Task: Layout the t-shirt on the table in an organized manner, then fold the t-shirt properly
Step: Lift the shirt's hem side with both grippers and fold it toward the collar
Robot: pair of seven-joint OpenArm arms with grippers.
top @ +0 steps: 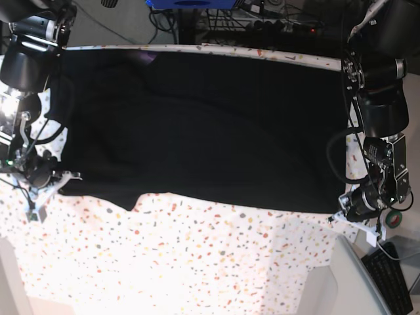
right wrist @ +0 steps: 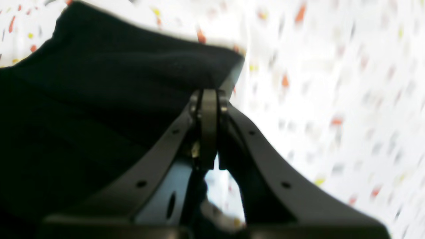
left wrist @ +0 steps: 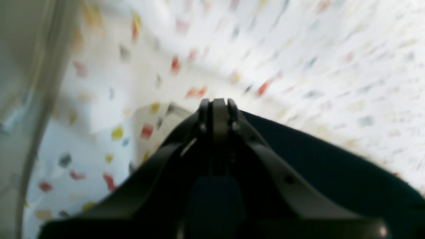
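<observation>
Shirt (top: 197, 125) spread flat across the far half of the bench (top: 197, 262), near hem facing front edge. Left gripper (left wrist: 215, 103) and right gripper (right wrist: 209, 94) each clenched on a near corner, probably to lift that hem for folding

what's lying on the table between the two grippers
The t-shirt spans the whole stretch from the right gripper to the left gripper, spread flat on the table, as the base view shows.
</observation>
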